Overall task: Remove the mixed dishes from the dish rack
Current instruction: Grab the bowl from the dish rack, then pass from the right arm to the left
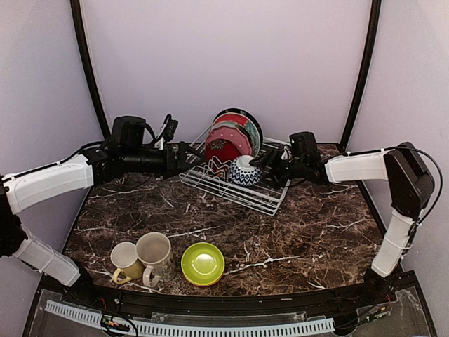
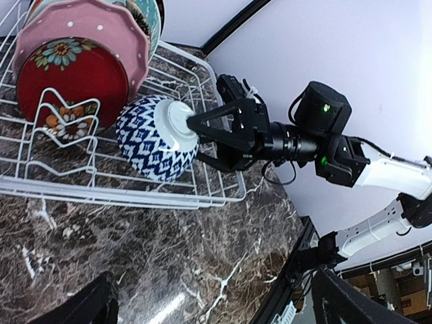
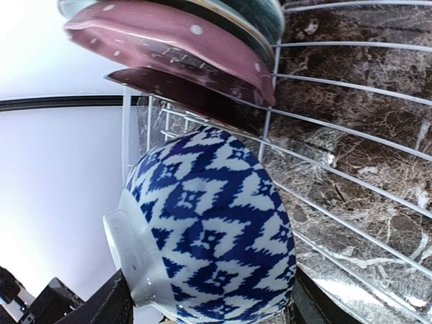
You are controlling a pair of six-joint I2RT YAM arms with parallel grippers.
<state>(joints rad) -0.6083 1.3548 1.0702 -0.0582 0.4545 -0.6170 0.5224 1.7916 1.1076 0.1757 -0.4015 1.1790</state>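
1. Gripping the blue-and-white bowl, the right pincer is partly closed, with one finger at the foot and the other at the rim.
2. The bowl lies upside down in the dish rack.
3. A pink plate and a red plate stand on edge just beyond it.
4. The left pincer hangs wide open and empty, across the rack from the right one.
5. The yellow mug, beige mug and lime bowl sit on the bench, well apart from both.

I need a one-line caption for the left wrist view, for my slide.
Right gripper holds the blue-and-white bowl, lying upside down in the white dish rack beside upright plates.
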